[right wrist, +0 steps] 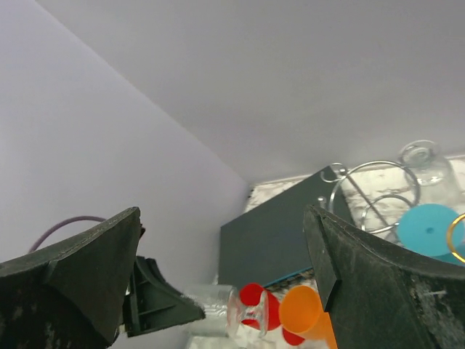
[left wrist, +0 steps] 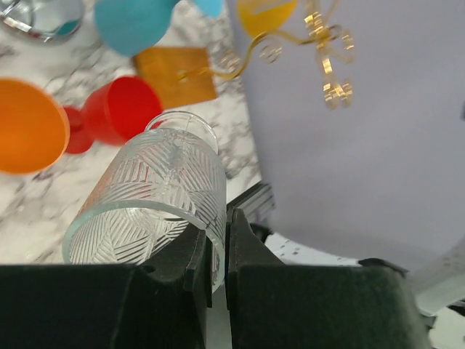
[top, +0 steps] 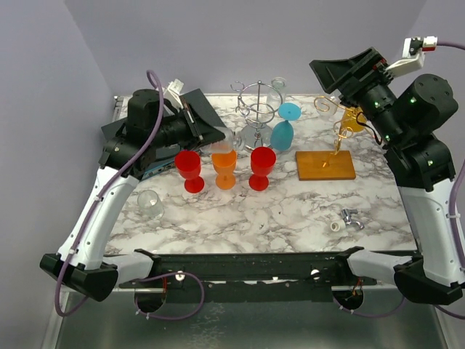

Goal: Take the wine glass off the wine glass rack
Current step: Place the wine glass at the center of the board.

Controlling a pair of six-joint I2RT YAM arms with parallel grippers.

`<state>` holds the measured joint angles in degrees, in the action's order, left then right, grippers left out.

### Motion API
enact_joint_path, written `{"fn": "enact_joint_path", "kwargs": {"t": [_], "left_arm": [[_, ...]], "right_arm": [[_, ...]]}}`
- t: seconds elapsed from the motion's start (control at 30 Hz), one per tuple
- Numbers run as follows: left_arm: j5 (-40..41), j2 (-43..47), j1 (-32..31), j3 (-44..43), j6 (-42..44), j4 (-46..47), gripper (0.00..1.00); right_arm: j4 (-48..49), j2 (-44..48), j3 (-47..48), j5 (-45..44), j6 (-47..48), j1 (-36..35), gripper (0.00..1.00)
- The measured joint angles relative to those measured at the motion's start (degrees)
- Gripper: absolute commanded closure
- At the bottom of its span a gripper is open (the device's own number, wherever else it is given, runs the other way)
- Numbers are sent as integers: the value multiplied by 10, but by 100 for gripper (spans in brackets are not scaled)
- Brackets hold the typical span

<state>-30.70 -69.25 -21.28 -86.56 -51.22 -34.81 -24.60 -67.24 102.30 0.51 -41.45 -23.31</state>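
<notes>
1. The left gripper (left wrist: 218,251) is seen clenched on the rim of a clear glass (left wrist: 156,196). One finger (left wrist: 190,270) is set inside the wall and the other outside.
2. The clear glass, cut with a ribbed pattern, is held off the wire rack (top: 259,109). It is tilted on its side in the air, just to the left of the rack.
3. From above, the held glass is found over the orange glass (top: 224,166), apart from it.
4. The orange glass is stood upright on the marble table (top: 290,211), between two red glasses (top: 190,167) (top: 261,164).
5. A blue glass (top: 285,123) is hung upside down on the right side of the wire rack. A second clear glass (top: 277,87) is seen at the rack's far side; how it is hung cannot be told.
6. The right gripper (right wrist: 224,225) is raised high over the right rear of the table. Its jaws are spread wide and nothing is held between them.
7. A gold rack (top: 340,127) is mounted on a wooden base (top: 325,166) right of the wire rack. A yellow glass (top: 354,116) is carried near its top.
8. Another clear glass is stood upright on the table at front left, well apart from the others.
9. Small metal pieces (top: 349,217) are noted at front right; their kind cannot be told.
</notes>
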Motion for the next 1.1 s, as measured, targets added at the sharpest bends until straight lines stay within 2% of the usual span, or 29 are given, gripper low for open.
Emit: {"fn": "enact_joint_path", "kwargs": {"t": [0.1,0.2,0.37,0.6,0.83,1.1], "left_arm": [[38,0,-29,0,38,-78,100],[107,0,-93,0,56,-147,100],[232,-3,-213,0,57,-234,100],[388,-30,-296,31,31,-313,100],[441,-44,-297,134,7,-322,100],[441,-75,-237,174,16,-294,100]], "right_arm": [[-31,-17,17,-10,40,0,0],[-56,-40,37,-14,70,0,0],[-90,-89,80,-28,110,0,0],[-108,-106,82,-43,133,0,0],[-120,-110,113,-53,149,0,0],[-140,-146,174,-57,170,25,0]]}}
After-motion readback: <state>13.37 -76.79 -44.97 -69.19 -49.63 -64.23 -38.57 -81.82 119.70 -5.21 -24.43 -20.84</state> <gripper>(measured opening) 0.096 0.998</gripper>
